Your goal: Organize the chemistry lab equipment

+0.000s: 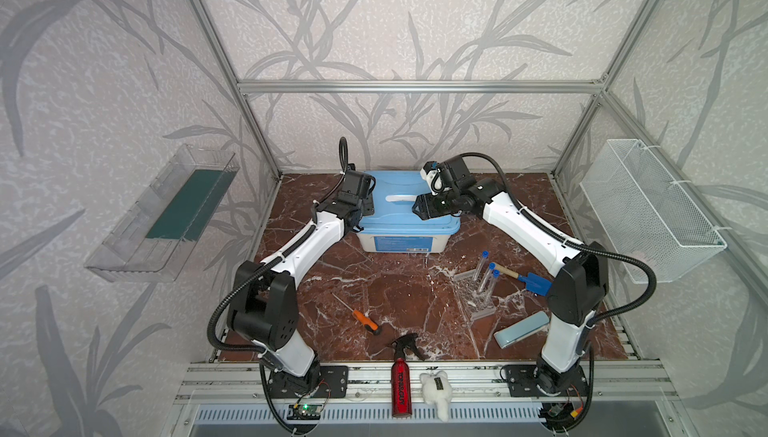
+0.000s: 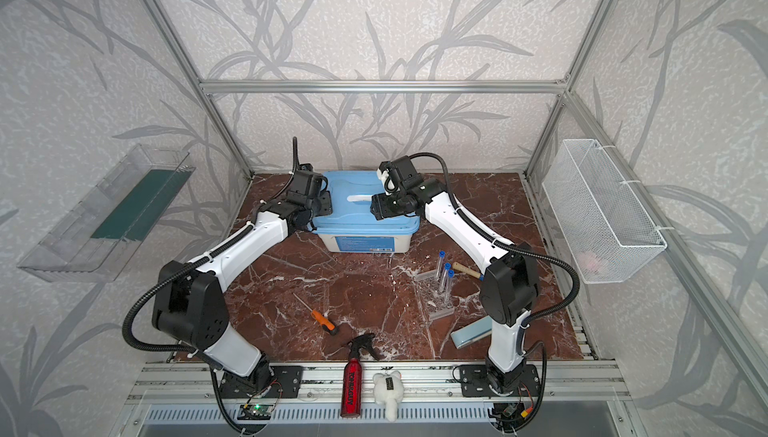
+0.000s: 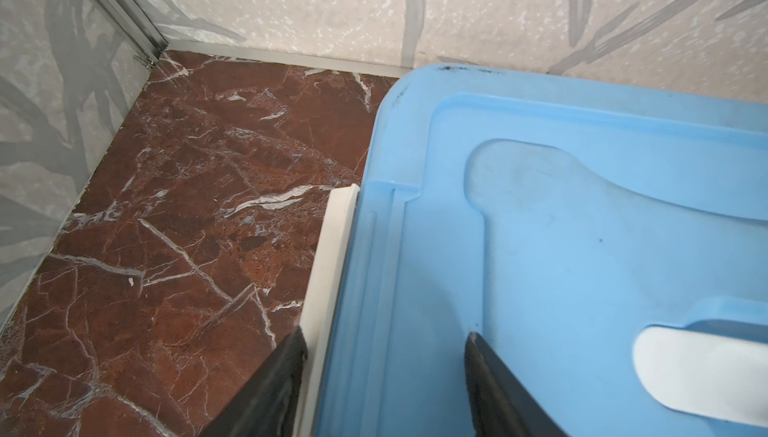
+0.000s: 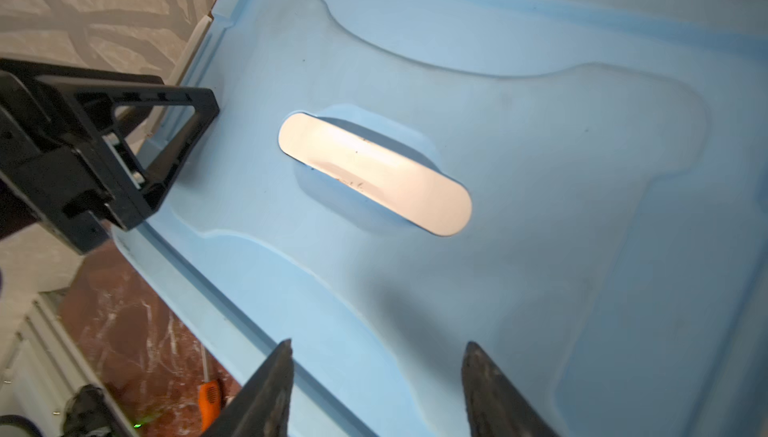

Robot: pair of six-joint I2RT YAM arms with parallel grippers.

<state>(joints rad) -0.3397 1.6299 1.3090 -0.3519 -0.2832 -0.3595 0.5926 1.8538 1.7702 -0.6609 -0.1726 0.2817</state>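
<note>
1. Top views: both arms at the lidded blue box [image 1: 409, 223] on the tabletop [image 1: 374, 289]. Three blue-capped tubes [image 1: 487, 277] standing in the clear rack [image 1: 473, 295], well apart from the box. Wire basket [image 1: 648, 210] on the wall, contents unclear.
2. Left wrist: left gripper [image 3: 386, 339] fingers parted, straddling the lid edge [image 3: 365, 268]. Best lifted evenly.
3. Right wrist: right gripper [image 4: 376, 345] fingers parted, empty, over the lid; white handle [image 4: 374, 173] ahead. Box contents hidden.
</note>
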